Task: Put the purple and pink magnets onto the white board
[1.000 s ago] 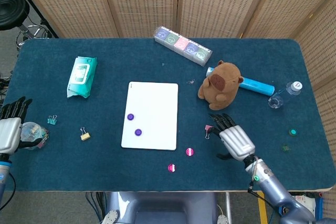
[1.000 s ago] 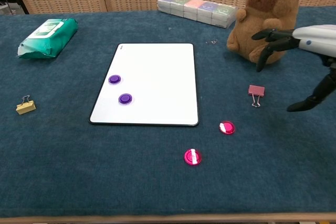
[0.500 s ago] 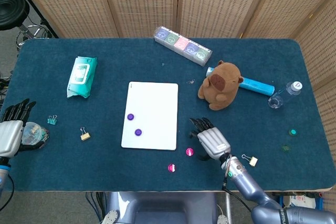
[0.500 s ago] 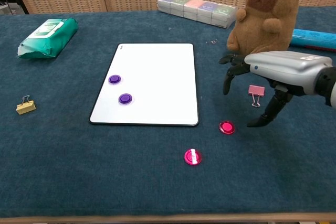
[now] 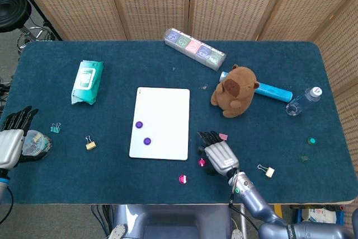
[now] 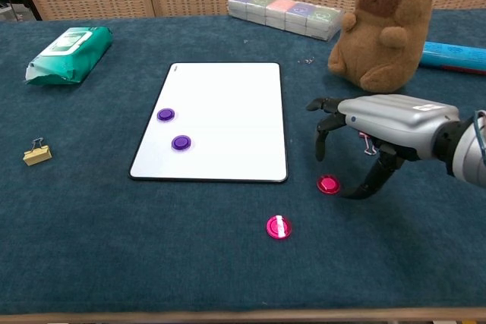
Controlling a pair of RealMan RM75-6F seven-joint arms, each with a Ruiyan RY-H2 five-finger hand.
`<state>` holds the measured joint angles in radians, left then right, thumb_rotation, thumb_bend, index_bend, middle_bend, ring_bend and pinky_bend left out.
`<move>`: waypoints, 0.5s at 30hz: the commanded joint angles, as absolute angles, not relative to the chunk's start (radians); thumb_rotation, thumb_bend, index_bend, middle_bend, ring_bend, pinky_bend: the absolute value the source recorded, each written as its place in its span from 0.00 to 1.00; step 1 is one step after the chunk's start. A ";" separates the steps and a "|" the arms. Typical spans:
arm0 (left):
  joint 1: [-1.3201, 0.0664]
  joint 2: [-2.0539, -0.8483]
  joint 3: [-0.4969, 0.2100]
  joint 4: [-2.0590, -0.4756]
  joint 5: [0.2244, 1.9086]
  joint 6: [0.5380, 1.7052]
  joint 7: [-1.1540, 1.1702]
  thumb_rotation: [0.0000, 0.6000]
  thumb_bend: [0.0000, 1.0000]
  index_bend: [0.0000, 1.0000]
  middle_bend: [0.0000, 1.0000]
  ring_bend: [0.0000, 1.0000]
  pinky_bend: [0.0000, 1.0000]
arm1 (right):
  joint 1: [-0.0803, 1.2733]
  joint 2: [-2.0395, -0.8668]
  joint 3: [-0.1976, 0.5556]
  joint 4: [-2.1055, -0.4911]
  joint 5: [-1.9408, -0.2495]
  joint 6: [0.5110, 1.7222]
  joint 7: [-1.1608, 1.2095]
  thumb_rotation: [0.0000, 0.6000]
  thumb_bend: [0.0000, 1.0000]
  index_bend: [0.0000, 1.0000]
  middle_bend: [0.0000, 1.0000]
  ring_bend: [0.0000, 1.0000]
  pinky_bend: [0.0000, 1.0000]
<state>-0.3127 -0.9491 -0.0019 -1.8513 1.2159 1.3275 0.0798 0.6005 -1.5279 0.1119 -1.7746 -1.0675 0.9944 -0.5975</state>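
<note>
The white board (image 5: 161, 122) (image 6: 215, 121) lies mid-table with two purple magnets (image 5: 139, 125) (image 5: 147, 141) (image 6: 165, 114) (image 6: 181, 143) on its left part. Two pink magnets lie on the blue cloth off the board's near right corner: one (image 5: 202, 162) (image 6: 328, 184) under my right hand, another (image 5: 182, 179) (image 6: 279, 227) nearer the front edge. My right hand (image 5: 217, 154) (image 6: 372, 123) hovers just above the first pink magnet, fingers spread, holding nothing. My left hand (image 5: 12, 141) hovers at the far left edge, fingers apart, next to a small clear jar (image 5: 34, 141).
A brown plush animal (image 5: 234, 90) sits right of the board, with a blue tube (image 5: 272, 90) and a clear bottle (image 5: 302, 100) beyond. A pink binder clip (image 5: 222, 136) lies by my right hand. A wipes pack (image 5: 86, 81), a box row (image 5: 194, 47) and other clips (image 5: 90, 144) are scattered around.
My right hand has swept left from beside the plush animal and lowered over the farther pink magnet. The left hand barely moved.
</note>
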 commanded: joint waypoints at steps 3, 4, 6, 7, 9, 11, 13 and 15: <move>-0.307 -0.948 -0.011 -1.850 1.218 1.320 0.079 1.00 0.02 0.00 0.00 0.00 0.00 | 0.615 -1.548 0.116 -1.759 -1.039 0.998 -0.604 1.00 0.24 0.39 0.00 0.00 0.00; -0.305 -0.948 -0.013 -1.850 1.218 1.317 0.079 1.00 0.02 0.00 0.00 0.00 0.00 | 0.620 -1.555 0.117 -1.755 -1.026 0.998 -0.607 1.00 0.25 0.39 0.00 0.00 0.00; -0.304 -0.948 -0.017 -1.849 1.220 1.313 0.079 1.00 0.02 0.00 0.00 0.00 0.00 | 0.625 -1.561 0.117 -1.752 -1.012 1.000 -0.614 1.00 0.25 0.38 0.00 0.00 0.00; -0.303 -0.948 -0.019 -1.849 1.220 1.311 0.079 1.00 0.02 0.00 0.00 0.00 0.00 | 0.628 -1.564 0.116 -1.751 -1.005 1.002 -0.617 1.00 0.25 0.38 0.00 0.00 0.00; -0.301 -0.948 -0.022 -1.848 1.219 1.308 0.079 1.00 0.02 0.00 0.00 0.00 0.00 | 0.632 -1.567 0.114 -1.749 -0.995 1.003 -0.622 1.00 0.25 0.38 0.00 0.00 0.00; -0.298 -0.947 -0.025 -1.847 1.219 1.306 0.077 1.00 0.02 0.00 0.00 0.00 0.00 | 0.635 -1.570 0.111 -1.746 -0.984 1.006 -0.626 1.00 0.25 0.39 0.00 0.00 0.00; -0.296 -0.946 -0.028 -1.847 1.220 1.304 0.077 1.00 0.02 0.00 0.00 0.00 0.00 | 0.637 -1.572 0.109 -1.744 -0.977 1.008 -0.627 1.00 0.25 0.39 0.00 0.00 0.00; -0.294 -0.945 -0.031 -1.847 1.221 1.302 0.075 1.00 0.02 0.00 0.00 0.00 0.00 | 0.640 -1.573 0.107 -1.743 -0.973 1.010 -0.627 1.00 0.26 0.39 0.00 0.00 0.00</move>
